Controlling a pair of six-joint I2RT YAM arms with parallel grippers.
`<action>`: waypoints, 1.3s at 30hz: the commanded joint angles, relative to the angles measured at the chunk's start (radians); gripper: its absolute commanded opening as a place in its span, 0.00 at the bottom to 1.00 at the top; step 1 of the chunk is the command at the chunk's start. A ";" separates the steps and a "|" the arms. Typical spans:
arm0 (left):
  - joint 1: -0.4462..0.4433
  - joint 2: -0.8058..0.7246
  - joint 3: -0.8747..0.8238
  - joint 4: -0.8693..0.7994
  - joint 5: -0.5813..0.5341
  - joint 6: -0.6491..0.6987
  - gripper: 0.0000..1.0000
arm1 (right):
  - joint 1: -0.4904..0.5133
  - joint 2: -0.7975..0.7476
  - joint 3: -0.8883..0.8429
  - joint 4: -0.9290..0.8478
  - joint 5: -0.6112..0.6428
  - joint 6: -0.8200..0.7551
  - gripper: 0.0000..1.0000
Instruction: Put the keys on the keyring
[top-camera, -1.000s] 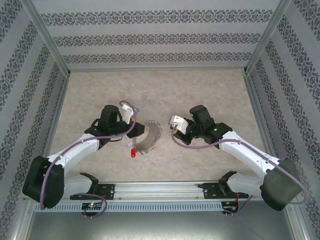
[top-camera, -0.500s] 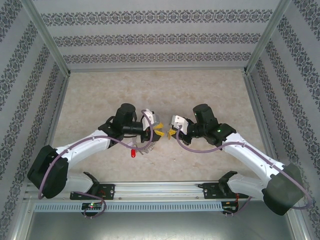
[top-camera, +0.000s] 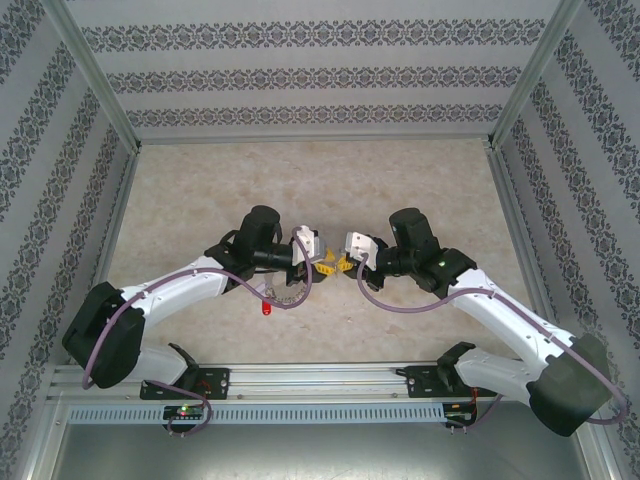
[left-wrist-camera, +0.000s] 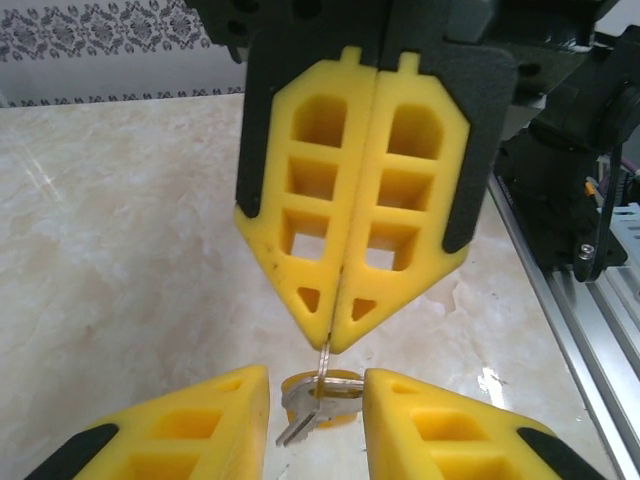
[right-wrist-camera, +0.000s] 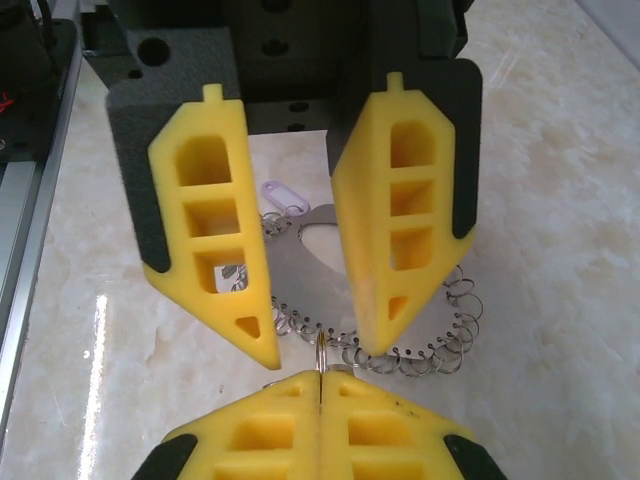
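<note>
Partly hidden: orange key (left-wrist-camera: 338, 379) below right end effector (left-wrist-camera: 335, 338)

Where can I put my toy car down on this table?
Free: the wide table strip between the back wall and both arms, plus patches along each side wall. Crowded: the middle, where the left gripper and the right gripper, pinching an orange-yellow key, meet by the keyring and red key.

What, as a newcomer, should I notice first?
At centre, two yellow-fingered hands meet: the right hand pinches a thin metal piece, the left hand brackets a tiny orange-yellow-headed key. Beneath lies the coil-fringed silver keyring; a red-headed key sits beside it.
</note>
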 joint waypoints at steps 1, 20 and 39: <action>-0.012 0.009 0.018 0.020 -0.003 0.020 0.27 | -0.006 -0.018 -0.012 0.010 -0.038 -0.019 0.00; -0.009 -0.026 -0.037 0.248 0.071 -0.126 0.00 | -0.098 -0.057 -0.063 0.105 -0.129 0.159 0.32; -0.010 -0.024 -0.007 0.191 0.116 -0.102 0.00 | -0.047 -0.083 -0.038 0.082 -0.135 0.068 0.23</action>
